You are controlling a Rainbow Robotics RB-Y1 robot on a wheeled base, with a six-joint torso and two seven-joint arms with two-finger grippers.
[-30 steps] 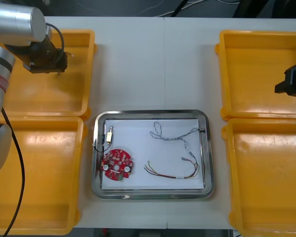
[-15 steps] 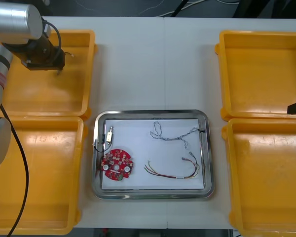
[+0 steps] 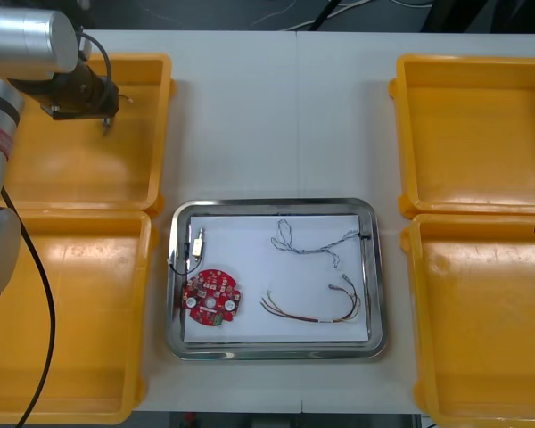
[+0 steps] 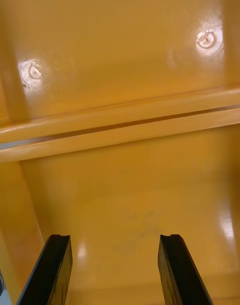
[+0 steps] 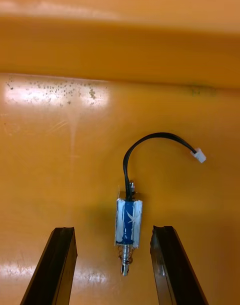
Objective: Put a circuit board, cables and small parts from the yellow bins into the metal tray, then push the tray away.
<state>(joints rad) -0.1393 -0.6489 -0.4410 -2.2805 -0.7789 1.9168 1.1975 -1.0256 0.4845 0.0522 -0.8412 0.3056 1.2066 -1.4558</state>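
Note:
In the left wrist view a small metal part (image 5: 128,221) with a blue label and a curved black cable (image 5: 150,140) lies on the bin floor. It sits just beyond and between the tips of my open left gripper (image 5: 112,265), apart from both fingers. In the front view that gripper (image 3: 103,118) hangs over the far left yellow bin (image 3: 152,134). The metal tray (image 3: 272,349) holds a red circuit board (image 3: 211,297), a twisted blue and white cable (image 3: 312,241), a red and yellow cable (image 3: 316,308) and a small metal part (image 3: 196,242). My right gripper (image 4: 115,270) is open over bare bin floor.
The near left bin (image 3: 71,312), far right bin (image 3: 473,134) and near right bin (image 3: 481,312) look bare. The rims of the two right bins (image 4: 120,125) cross the right wrist view. Bare table lies beyond the tray.
The right arm has drawn back to the right, leaving just a sliver at the front view's edge. The left gripper has shifted slightly toward the far side of its bin.

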